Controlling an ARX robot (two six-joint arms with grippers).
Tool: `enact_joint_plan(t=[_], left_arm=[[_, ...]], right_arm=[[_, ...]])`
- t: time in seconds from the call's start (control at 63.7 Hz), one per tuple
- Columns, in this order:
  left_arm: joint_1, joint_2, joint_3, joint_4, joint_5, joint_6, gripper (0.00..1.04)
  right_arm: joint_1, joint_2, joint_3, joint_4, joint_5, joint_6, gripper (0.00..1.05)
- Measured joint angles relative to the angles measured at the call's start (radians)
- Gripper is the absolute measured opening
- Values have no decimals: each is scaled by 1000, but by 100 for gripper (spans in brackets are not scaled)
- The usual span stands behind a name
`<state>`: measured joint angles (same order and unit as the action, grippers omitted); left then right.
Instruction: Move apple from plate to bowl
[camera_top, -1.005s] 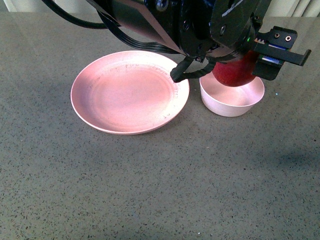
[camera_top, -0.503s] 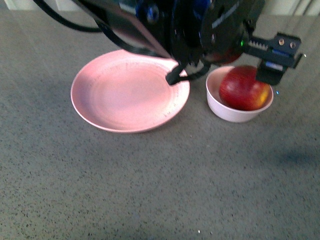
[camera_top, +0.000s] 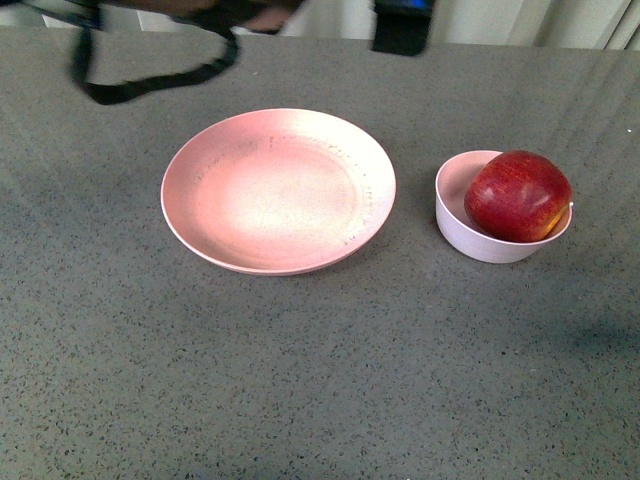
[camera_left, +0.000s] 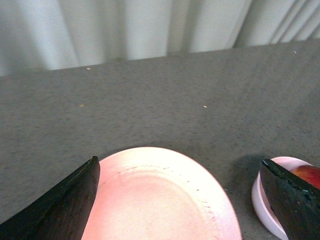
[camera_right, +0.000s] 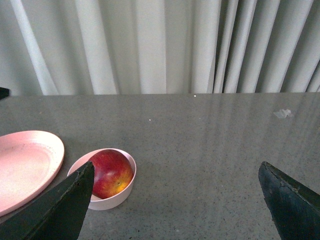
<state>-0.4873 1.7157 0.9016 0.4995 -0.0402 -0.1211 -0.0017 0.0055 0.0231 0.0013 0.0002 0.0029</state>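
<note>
From the front, the apple sits in the bowl, filling most of it and leaning toward the rim on the robot's right. It is glossy and dark red, with a yellowish streak low on that side. The bowl is small, deep and pale pink, matte. Beside it, apart and to the left, the plate lies wide and shallow, matte pink with faint specks near the rim and nothing on it. Both stand on a speckled grey table. A black cable loops at the far edge.

At the left wrist, the left gripper hangs with its dark fingers spread wide, nothing between them; the plate lies below.

At the right wrist, the right gripper likewise gapes wide and holds nothing. The apple rests in the bowl, pleated curtains behind.
</note>
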Motion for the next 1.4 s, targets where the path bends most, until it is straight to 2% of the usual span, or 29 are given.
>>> enact_joint_plan(t=[0.031,0.063,0.11,0.141,0.188,0.251,0.346,0.408,0.503,0.785,0.848,0.958,1.021,1.099,1.398], left_arm=[[24,-39,-34,5,8,-5,96],[39,-68,-74,47,-35,11,94],[60,-109,-160,219,-197,43,85],[75,-133,-212,307,-262,61,79],[97,-169,-277,396,-311,76,72],[140,-233,-372,464,-306,90,60],[178,-307,-471,480,-261,100,44],[212,-364,-543,481,-225,105,30],[269,-478,-643,475,-167,108,3],[356,-701,-778,380,-85,111,2],[375,-718,-822,422,-66,111,2],[398,-793,-859,359,-44,111,2],[453,-855,-867,312,29,112,2],[481,-922,-875,257,31,112,2],[483,-1190,-887,18,40,113,2]], right_arm=[[0,0,0,0,0,0,96],[0,0,0,0,0,0,96],[0,0,0,0,-1,0,96],[0,0,0,0,-2,0,96],[0,0,0,0,0,0,96],[0,0,0,0,0,0,96],[0,0,0,0,-1,0,96],[0,0,0,0,0,0,96],[0,0,0,0,0,0,96],[0,0,0,0,0,0,96],[0,0,0,0,0,0,96],[0,0,0,0,0,0,96],[0,0,0,0,-1,0,96],[0,0,0,0,0,0,96],[0,0,0,0,0,0,96]])
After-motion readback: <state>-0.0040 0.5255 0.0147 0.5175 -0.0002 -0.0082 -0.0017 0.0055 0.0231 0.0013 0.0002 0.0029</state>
